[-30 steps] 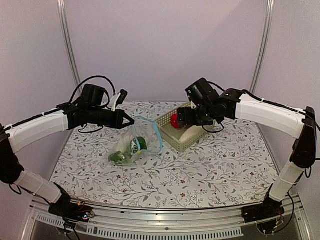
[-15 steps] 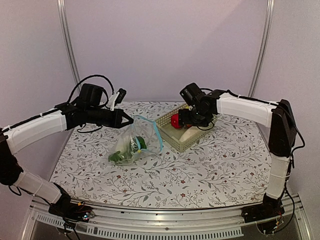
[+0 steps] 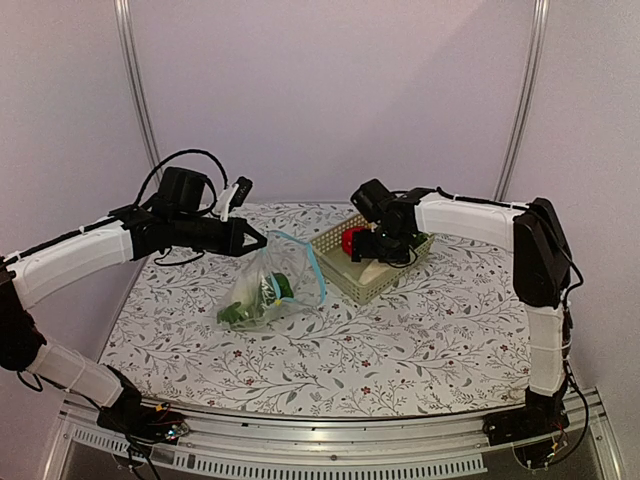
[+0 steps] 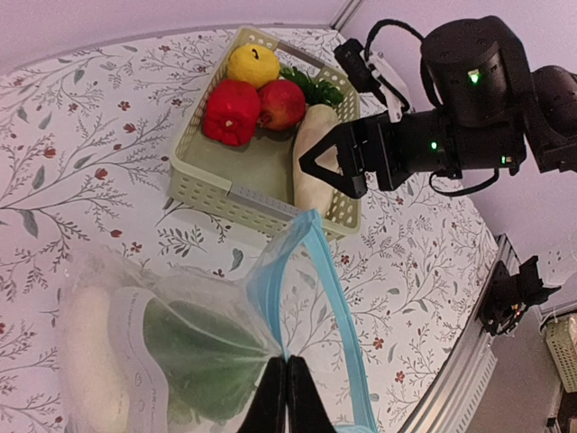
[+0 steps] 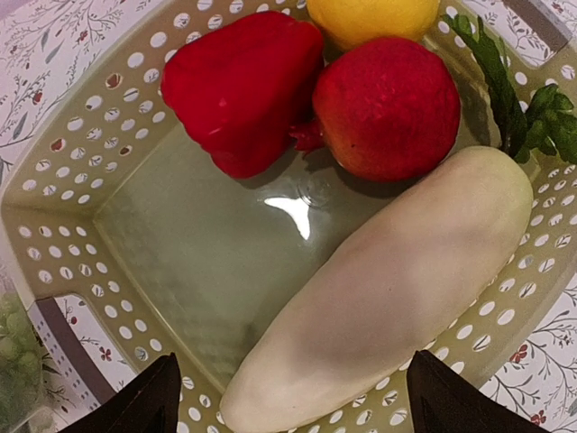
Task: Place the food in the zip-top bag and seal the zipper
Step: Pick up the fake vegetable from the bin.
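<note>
My left gripper point(image 3: 262, 240) is shut on the light-blue zipper point(image 4: 326, 298) at one end and holds the see-through zip-top bag point(image 3: 270, 285) up with its mouth gaping. Green leafy pieces point(image 4: 194, 356) lie inside the bag. My right gripper point(image 5: 293, 401) is open and empty just above the long white radish point(image 5: 406, 289) in the pale green basket point(image 5: 54, 244). Beside the radish lie a red pepper-like piece point(image 5: 243, 86), a red round piece point(image 5: 388, 104), a yellow apple point(image 5: 374, 13) and a green leafy piece point(image 5: 532, 117).
The basket point(image 3: 345, 275) stands right of the bag on the flower-patterned table point(image 3: 400, 350). The right arm point(image 3: 470, 215) reaches in from the right. Metal posts stand at the back corners and a rail runs along the near edge.
The right arm has folded in toward the left and its gripper has shifted over the basket's radish. The left gripper and the bag have not moved.
</note>
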You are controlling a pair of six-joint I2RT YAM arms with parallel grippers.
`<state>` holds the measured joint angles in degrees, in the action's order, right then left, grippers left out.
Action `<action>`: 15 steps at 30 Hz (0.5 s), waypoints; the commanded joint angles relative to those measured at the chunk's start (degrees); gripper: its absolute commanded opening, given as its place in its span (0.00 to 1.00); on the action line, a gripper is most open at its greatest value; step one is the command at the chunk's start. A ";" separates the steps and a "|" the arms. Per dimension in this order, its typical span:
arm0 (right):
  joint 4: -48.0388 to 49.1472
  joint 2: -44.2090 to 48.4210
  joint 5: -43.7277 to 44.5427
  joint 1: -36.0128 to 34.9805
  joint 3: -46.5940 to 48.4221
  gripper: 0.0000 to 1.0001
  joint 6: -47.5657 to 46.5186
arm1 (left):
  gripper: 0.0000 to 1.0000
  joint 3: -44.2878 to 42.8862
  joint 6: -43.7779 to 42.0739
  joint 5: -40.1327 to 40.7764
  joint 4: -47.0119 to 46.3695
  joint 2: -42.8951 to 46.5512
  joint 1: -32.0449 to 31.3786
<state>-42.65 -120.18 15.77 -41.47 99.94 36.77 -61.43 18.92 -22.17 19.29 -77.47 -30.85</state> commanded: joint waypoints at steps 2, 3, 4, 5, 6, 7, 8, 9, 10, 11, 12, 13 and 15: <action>-1.59 -2.57 -1.25 1.48 0.23 0.88 1.40 | 0.00 0.26 -0.44 0.00 0.06 1.32 0.53; -1.65 -2.70 -1.43 1.78 0.06 0.88 1.37 | 0.00 0.26 -0.43 0.02 0.13 1.31 0.53; -1.79 -2.97 -1.63 2.05 -0.26 0.88 1.45 | 0.00 0.26 -0.42 0.03 0.09 1.35 0.53; -1.87 -3.16 -1.70 2.31 -0.57 0.88 1.46 | 0.00 0.26 -0.43 0.15 0.13 1.36 0.53; -2.05 -3.25 -1.71 2.66 -1.05 0.88 1.52 | 0.00 0.26 -0.48 0.13 0.13 1.34 0.53; -2.22 -3.30 -1.59 2.93 -1.47 0.88 1.47 | 0.00 0.26 -0.46 0.14 0.13 1.42 0.53; -2.50 -3.17 -1.42 3.26 -1.92 0.88 1.50 | 0.00 0.26 -0.50 0.19 0.14 1.44 0.53; -2.64 -2.89 -1.18 3.63 -2.32 0.88 1.54 | 0.00 0.26 -0.54 0.20 0.10 1.45 0.53; -2.81 -2.72 -0.92 3.93 -2.83 0.88 1.54 | 0.00 0.26 -0.47 0.20 0.15 1.45 0.48; -2.92 -2.42 -0.72 4.29 -3.27 0.88 1.43 | 0.00 0.26 -0.51 0.21 0.09 1.45 0.49; -3.08 -2.23 -0.46 4.68 -3.71 0.88 1.25 | 0.00 0.26 -0.47 0.22 0.13 1.45 0.52; -3.22 -1.89 -0.28 5.09 -4.11 0.88 1.12 | 0.00 0.26 -0.46 0.20 0.11 1.44 0.48; -3.70 -1.28 0.42 5.93 -4.86 0.88 0.82 | 0.00 0.26 -0.46 0.20 0.12 1.40 0.53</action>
<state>-42.44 -121.49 14.74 -37.67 98.02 37.50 -61.43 18.92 -22.15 19.29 -77.45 -30.83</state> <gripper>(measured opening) 0.881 0.004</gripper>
